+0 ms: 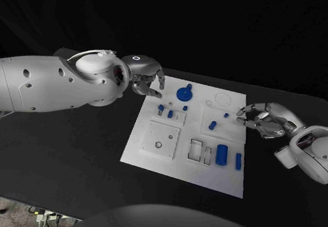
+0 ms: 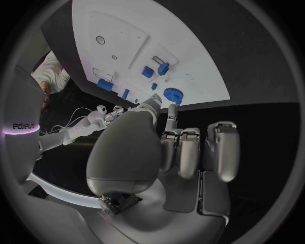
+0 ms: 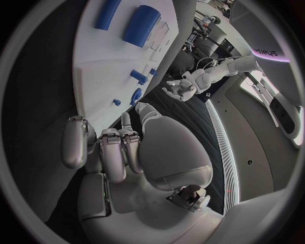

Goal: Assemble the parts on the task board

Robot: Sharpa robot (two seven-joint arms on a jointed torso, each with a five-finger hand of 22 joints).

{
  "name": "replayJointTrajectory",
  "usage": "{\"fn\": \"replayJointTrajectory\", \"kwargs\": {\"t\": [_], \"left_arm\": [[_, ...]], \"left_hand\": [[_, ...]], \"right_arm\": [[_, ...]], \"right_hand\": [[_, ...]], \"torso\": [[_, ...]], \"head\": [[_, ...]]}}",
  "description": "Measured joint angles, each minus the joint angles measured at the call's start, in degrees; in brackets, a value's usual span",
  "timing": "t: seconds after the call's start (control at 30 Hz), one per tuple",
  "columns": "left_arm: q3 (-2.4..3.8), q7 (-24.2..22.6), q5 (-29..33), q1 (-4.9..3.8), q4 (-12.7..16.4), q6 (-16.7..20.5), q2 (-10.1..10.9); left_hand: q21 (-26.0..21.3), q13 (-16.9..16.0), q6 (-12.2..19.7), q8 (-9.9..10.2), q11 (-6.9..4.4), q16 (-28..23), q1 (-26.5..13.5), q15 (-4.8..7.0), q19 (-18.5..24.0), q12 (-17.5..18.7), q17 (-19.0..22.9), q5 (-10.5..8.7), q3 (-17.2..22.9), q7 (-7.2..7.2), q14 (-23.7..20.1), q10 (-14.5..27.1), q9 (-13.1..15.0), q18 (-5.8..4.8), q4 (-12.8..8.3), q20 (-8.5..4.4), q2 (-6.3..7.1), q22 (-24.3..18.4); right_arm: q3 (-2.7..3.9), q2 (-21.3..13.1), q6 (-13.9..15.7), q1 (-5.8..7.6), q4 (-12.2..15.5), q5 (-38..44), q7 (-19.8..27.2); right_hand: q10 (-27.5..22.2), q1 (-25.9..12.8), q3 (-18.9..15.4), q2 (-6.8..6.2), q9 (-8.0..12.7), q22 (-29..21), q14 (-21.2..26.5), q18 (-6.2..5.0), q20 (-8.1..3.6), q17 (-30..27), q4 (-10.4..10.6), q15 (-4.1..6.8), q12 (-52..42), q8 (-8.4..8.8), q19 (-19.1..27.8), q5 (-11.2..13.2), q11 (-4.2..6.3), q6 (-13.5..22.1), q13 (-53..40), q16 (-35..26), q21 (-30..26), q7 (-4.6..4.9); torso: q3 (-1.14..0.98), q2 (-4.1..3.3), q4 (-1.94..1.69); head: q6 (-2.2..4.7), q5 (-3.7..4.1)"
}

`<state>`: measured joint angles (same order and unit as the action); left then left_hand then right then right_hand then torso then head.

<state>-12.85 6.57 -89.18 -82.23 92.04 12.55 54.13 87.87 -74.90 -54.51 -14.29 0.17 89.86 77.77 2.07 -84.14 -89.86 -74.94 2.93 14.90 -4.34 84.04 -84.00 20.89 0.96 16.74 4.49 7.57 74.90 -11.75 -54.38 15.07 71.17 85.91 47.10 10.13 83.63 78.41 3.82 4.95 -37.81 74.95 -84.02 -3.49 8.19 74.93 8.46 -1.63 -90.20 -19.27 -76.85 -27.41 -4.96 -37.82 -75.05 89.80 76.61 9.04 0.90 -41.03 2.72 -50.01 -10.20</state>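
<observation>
The white task board [image 1: 167,162] lies in the middle of the black table. A blue gear [image 1: 184,94] sits near its far edge, and small blue pegs [image 1: 166,111] stand just in front of it. My left hand [image 1: 147,82] hovers at the board's far left corner beside the gear, holding nothing, one finger [image 2: 172,113] reaching toward the gear [image 2: 172,95]. My right hand [image 1: 261,118] is at the board's right edge with loosely bent fingers and nothing in it. A small blue piece [image 1: 212,125] lies between the hands.
A large blue block [image 1: 221,154] and a slim blue bar [image 1: 238,161] lie on the board's near right, next to two rectangular slots [image 1: 201,151]. A raised square plate [image 1: 161,139] with a small hole sits near left. Bare black table [image 1: 66,158] surrounds the board.
</observation>
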Motion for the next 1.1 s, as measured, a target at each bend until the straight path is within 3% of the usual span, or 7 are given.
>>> {"fn": "replayJointTrajectory", "kwargs": {"t": [0.13, 0.33, 0.47, 0.63, 0.73, 0.87, 1.1], "left_arm": [[0.01, -3.41, -2.81, -2.58, 0.37, -2.89, 0.17], [0.06, -6.74, -6.04, -4.85, -0.11, -9.39, -1.46], [0.04, -7.89, -7.58, -5.25, -1.17, -13.51, -3.25], [-0.04, -8.55, -9.31, -5.37, -2.41, -18.03, -5.13], [-0.07, -8.82, -10.93, -5.42, -3.03, -20.17, -6.12], [-0.12, -9.35, -14.04, -5.43, -3.44, -21.86, -7.13], [-0.21, -11.22, -21.55, -5.36, -3.3, -23.23, -8.91]], "left_hand": [[1.99, 0.0, -0.78, -0.47, -0.92, 0.0, -2.53, 0.85, 0.1, 0.0, 0.0, 0.0, -1.91, 0.78, -0.01, 0.06, 0.01, -0.56, 0.14, -0.75, 2.74, 0.0], [1.99, 0.0, -0.25, -0.47, -1.58, 0.0, -5.17, 1.35, 0.15, 0.0, 0.01, 0.24, -2.1, 1.31, -0.05, 0.0, -0.52, -0.56, 0.13, -1.6, 2.58, 0.0], [1.99, 0.0, 0.07, 0.02, -1.63, 0.0, -4.57, 1.74, 0.21, 0.0, 0.01, 3.19, -0.71, 1.62, -0.07, -0.04, -1.23, -0.55, 0.08, -1.66, 2.01, 0.0], [1.99, 0.0, 0.96, 2.55, -1.18, 0.0, -1.23, 1.74, 0.21, 0.0, 0.01, 1.69, -0.66, 0.65, -0.07, -0.04, -3.14, -0.55, 0.13, -1.66, 3.53, 0.0], [1.99, 0.0, -1.35, 2.56, -1.19, 0.0, -1.21, 1.74, 0.21, 0.0, 0.01, 3.06, -1.13, 0.86, -0.07, -0.03, -3.51, -0.55, 0.14, -1.66, 3.56, 0.0], [1.99, 0.0, -4.69, 1.52, -2.03, 0.0, -4.17, 1.74, 0.21, 0.0, 0.02, 7.6, -1.13, 2.42, -0.07, 0.0, -3.29, -0.56, 0.14, -1.66, 2.72, 0.0], [1.99, 0.0, -6.31, -0.14, -3.16, 0.0, -6.35, 2.76, 0.11, 0.0, 0.02, 9.69, 1.35, 3.84, -0.07, -0.08, -0.98, -0.54, 0.01, -2.79, 3.42, 0.0]], "right_arm": [[0.0, -0.12, 0.24, 0.01, 0.34, 0.0, 0.3], [0.0, -0.48, 1.32, 0.07, 0.83, -0.26, 1.43], [-0.01, -0.96, 2.47, 0.35, 1.6, -0.71, 2.65], [-0.02, -1.86, 3.85, 1.44, 2.59, -1.4, 4.09], [0.01, -2.47, 4.53, 2.05, 3.1, -1.88, 4.79], [0.02, -2.68, 5.09, 2.44, 3.28, -2.49, 5.46], [0.0, -2.39, 5.26, 2.62, 3.31, -3.29, 5.97]], "right_hand": [[0.0, 0.0, 0.18, 0.0, 0.0, 0.0, 0.0, 0.0, 0.0, 0.0, 0.18, 0.0, 0.0, 0.0, 0.0, 0.0, 0.0, 0.0, 0.0, 0.0, 0.0, 0.0], [0.01, -4.49, -1.25, -0.12, 0.13, -0.01, 0.0, -0.01, 0.19, -0.01, 4.91, 0.0, 0.21, -0.23, -0.46, 4.52, 0.02, -0.3, 0.11, 0.0, 0.79, -0.05], [0.01, -9.02, -2.87, 0.81, 0.13, -0.01, 0.0, 0.0, 0.19, -0.01, 8.09, 0.0, 0.22, -0.57, -1.71, 9.29, 0.02, -0.66, 0.11, 0.0, 2.03, -0.24], [0.23, -17.03, -6.38, 3.44, 0.03, -0.01, 0.0, -0.01, 0.09, -0.01, 8.41, 0.0, 0.22, -1.41, -2.81, 9.98, 0.25, -1.72, 0.11, 0.0, 3.31, -0.48], [0.23, -20.58, -8.73, 4.83, -0.06, -0.02, 0.0, 0.0, 0.1, -0.01, 8.41, 0.0, 0.22, -1.6, -3.41, 11.42, 0.25, -2.21, 0.11, 0.0, 3.91, -0.55], [0.23, -22.68, -10.67, 6.15, -0.06, -0.02, 0.0, 0.0, -0.1, -0.01, 8.39, 0.0, 0.22, -1.79, -3.61, 13.57, 0.24, -2.41, 0.11, 0.0, 4.04, -0.35], [0.23, -23.0, -11.09, 6.42, -0.05, -0.02, 0.0, 0.0, -0.1, -0.02, 8.38, 0.0, 0.22, -1.79, -3.61, 14.02, 0.24, -2.41, 0.11, 0.0, 4.04, -0.35]], "torso": [[0.06, 0.01, 0.01], [0.08, 0.07, 0.04], [0.16, 0.06, 0.07], [0.21, 0.0, 0.09], [0.25, -0.01, 0.08], [0.3, -0.04, 0.04], [0.31, -0.08, 0.04]], "head": [[0.0, 0.15], [0.0, 0.0], [0.0, -0.02], [0.0, 0.18], [0.0, 0.4], [0.0, 0.6], [0.0, 0.49]]}}
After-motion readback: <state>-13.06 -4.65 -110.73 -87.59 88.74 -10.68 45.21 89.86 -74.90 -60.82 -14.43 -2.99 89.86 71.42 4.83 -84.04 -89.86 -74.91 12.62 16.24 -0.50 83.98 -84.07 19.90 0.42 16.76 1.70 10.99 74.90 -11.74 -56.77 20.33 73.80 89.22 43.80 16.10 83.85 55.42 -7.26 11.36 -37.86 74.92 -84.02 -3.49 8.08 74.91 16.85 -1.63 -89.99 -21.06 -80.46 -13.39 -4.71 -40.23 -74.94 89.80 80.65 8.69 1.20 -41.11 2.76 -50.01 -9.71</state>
